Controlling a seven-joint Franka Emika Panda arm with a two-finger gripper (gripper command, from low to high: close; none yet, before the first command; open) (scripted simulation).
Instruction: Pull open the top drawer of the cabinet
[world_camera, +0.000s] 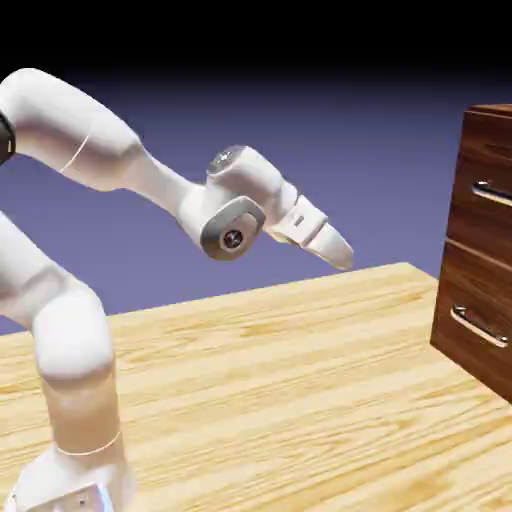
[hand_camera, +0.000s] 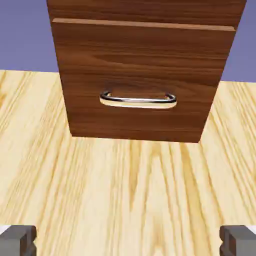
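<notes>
The approach to the top drawer (world_camera: 480, 222) is judged to be in hand; no contact has been made, and the pull is yet to be begun. The top drawer is seen shut at the exterior view's right, in the cabinet (world_camera: 496, 108), above the lower drawer (world_camera: 468, 282); its silver handle (world_camera: 492, 194) is well apart from the arm (world_camera: 166, 188), which is extended from the left over the worktop (world_camera: 250, 390). The jaws are held wide apart, with nothing between them; in the hand view they are angled so that the lower handle (hand_camera: 138, 103) is shown whole, while the upper one is out of sight. A raised, levelled reach to the right is called for next; the upper bar should then be straddled and gripped before any pull toward the left; the lower bar could be caught by mistake if the reach were left too low.
</notes>
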